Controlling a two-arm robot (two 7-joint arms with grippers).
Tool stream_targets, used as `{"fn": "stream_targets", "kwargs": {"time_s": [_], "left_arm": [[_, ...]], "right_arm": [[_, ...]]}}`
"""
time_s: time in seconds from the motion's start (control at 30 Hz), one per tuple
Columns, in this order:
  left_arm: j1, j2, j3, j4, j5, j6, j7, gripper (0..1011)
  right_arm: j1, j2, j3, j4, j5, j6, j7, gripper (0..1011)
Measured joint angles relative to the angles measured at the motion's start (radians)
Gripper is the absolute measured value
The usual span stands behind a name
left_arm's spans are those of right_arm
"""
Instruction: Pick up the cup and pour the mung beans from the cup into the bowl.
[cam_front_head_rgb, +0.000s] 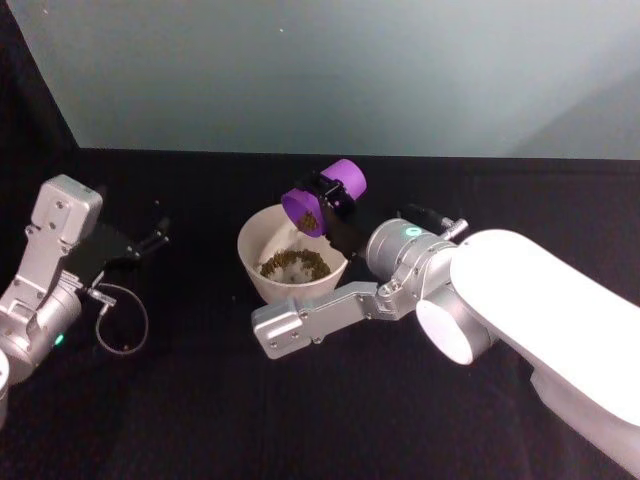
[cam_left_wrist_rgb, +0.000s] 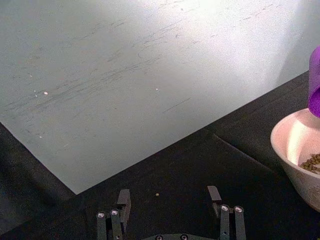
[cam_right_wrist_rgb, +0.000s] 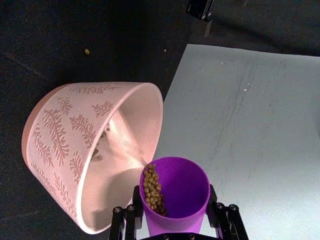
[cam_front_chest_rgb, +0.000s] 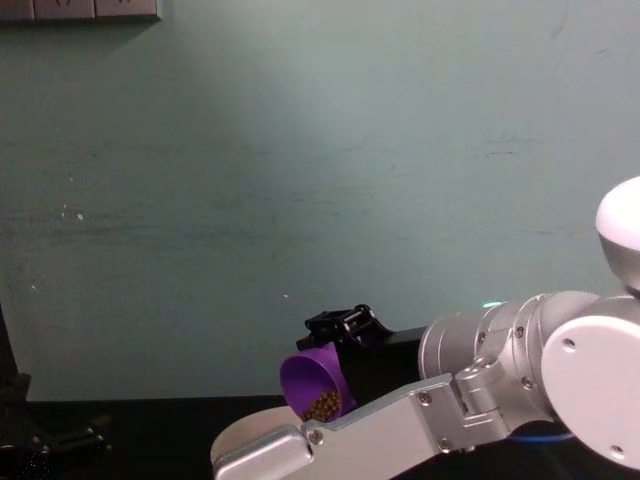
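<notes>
The right claw (cam_front_head_rgb: 335, 203) grips the cup (cam_front_head_rgb: 348, 179) by its sides. In the head view the cup is tipped mouth-down over the 1 o'clock rim of the bowl (cam_front_head_rgb: 258, 225). Beans (cam_front_head_rgb: 308, 219) crowd the cup's lower lip, and more lie in the bowl, which stands on the black table (cam_front_head_rgb: 200, 420). The right wrist view adds a raised leaf pattern (cam_right_wrist_rgb: 55, 127) on the bowl's outer wall and a stray bean (cam_right_wrist_rgb: 87, 51) on the table. The left claw (cam_left_wrist_rgb: 169, 197) sits at the bowl's 9 o'clock, well apart, fingers spread. Its wrist view shows a loose bean (cam_left_wrist_rgb: 157, 194) on the table.
</notes>
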Motion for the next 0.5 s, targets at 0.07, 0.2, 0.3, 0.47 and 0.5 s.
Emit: {"fn": "stream_targets", "kwargs": {"time_s": [0.07,0.2,0.3,0.47,0.5], "left_arm": [[0.0,0.0,0.0,0.0,0.0,0.0,0.0,1000],[0.0,0.0,0.0,0.0,0.0,0.0,0.0,1000],[0.0,0.0,0.0,0.0,0.0,0.0,0.0,1000],[0.0,0.0,0.0,0.0,0.0,0.0,0.0,1000],[0.0,0.0,0.0,0.0,0.0,0.0,0.0,1000]], "right_arm": [[0.001,0.002,-0.002,-0.002,-0.005,0.001,0.0,726],[0.011,0.01,-0.021,-0.014,-0.049,0.013,0.007,726],[0.022,0.017,-0.045,-0.027,-0.099,0.024,0.019,726],[0.042,0.027,-0.089,-0.041,-0.191,0.037,0.048,726],[0.047,0.028,-0.097,-0.043,-0.209,0.039,0.054,726]]}}
